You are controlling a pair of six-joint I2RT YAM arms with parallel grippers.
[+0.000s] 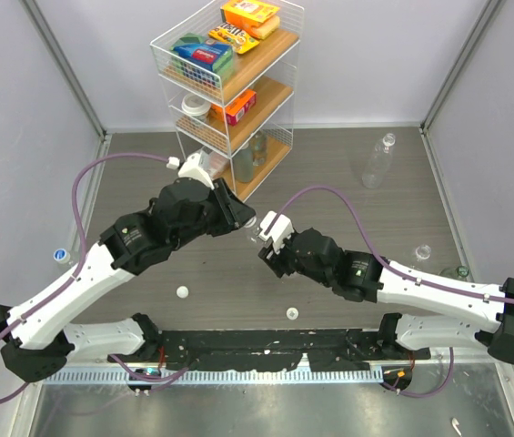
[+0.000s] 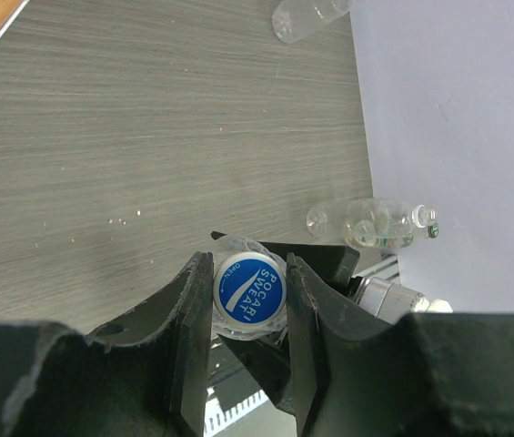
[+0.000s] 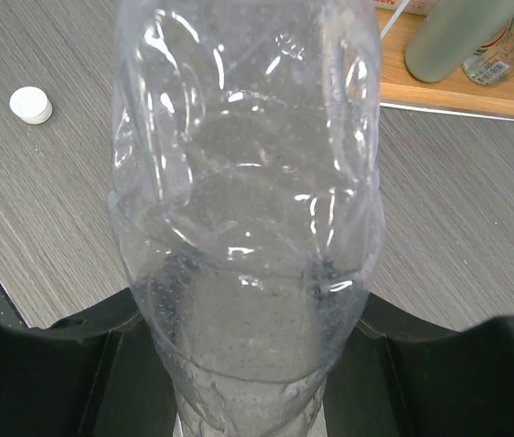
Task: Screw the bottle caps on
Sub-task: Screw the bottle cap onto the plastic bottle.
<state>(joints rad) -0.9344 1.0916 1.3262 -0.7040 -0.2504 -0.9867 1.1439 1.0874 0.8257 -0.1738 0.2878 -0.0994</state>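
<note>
A: What does your right gripper (image 3: 252, 319) have?
B: It is clenched around the clear ribbed plastic bottle (image 3: 247, 182), held above the grey wood-grain table (image 3: 475, 209). A small round white plastic cap (image 3: 31, 104) lies on the table at 10 o'clock from it.
A: And the left gripper (image 2: 249, 266)?
B: My 2 fingers (image 2: 193, 309) closely flank the blue-topped round plastic cap (image 2: 248, 291) on a clear neck. They press it. A second clear bottle (image 2: 370, 223) lies at 2 o'clock.
</note>
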